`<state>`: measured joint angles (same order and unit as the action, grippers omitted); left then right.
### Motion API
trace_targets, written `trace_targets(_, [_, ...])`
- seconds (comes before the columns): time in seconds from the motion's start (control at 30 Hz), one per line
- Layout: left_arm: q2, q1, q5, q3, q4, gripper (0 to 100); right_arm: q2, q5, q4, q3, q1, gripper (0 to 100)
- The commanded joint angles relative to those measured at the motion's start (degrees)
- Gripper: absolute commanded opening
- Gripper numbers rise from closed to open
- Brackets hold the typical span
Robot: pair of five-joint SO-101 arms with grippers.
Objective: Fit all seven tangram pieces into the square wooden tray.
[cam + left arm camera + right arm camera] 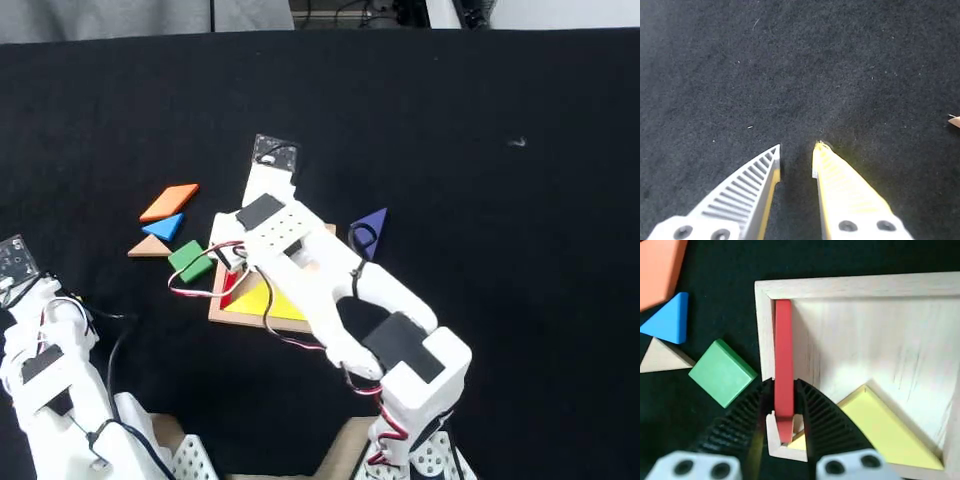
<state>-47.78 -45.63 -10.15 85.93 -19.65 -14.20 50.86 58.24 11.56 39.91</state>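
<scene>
The square wooden tray [840, 286] lies mid-table, also visible as the tray [318, 232]. My right gripper [783, 390] is shut on a red piece [783, 340] that stands on edge inside the tray along one wall. A yellow triangle [880, 427] lies flat in the tray. Just outside that wall sit a green square [722, 372], a blue triangle [667, 320], a pale wooden triangle [660, 357] and an orange piece [657, 270]. A purple triangle [370, 228] lies on the tray's other side. My left gripper [797, 150] is open over bare black cloth.
Black cloth [500, 200] covers the table. The right arm [330, 290] stretches from its base at the front across the tray. The left arm [50, 370] stands at the front left corner, away from the pieces. A tan piece tip [955, 120] shows at the left wrist view's edge.
</scene>
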Motion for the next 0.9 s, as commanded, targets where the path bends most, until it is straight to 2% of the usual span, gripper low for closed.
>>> trace_targets(0.0, [-1.0,0.7,0.4,-0.7,0.9,12,1.3,-2.2,-1.0,-0.3,-0.6,1.9])
trace_targets(0.2, [-1.0,0.7,0.4,-0.7,0.9,12,1.6,-4.5,-0.4,0.0,-0.7,12.6])
trace_targets(0.33, [-1.0,0.7,0.4,-0.6,0.9,12,1.6,-4.9,0.9,-0.3,-1.2,13.7])
trace_targets(0.6, [-1.0,0.7,0.4,-0.6,0.9,12,3.9,-13.5,4.2,-0.3,-7.3,13.9])
trace_targets(0.87, [-1.0,0.7,0.4,-0.5,0.9,12,7.9,-29.5,9.0,0.0,-13.9,13.4])
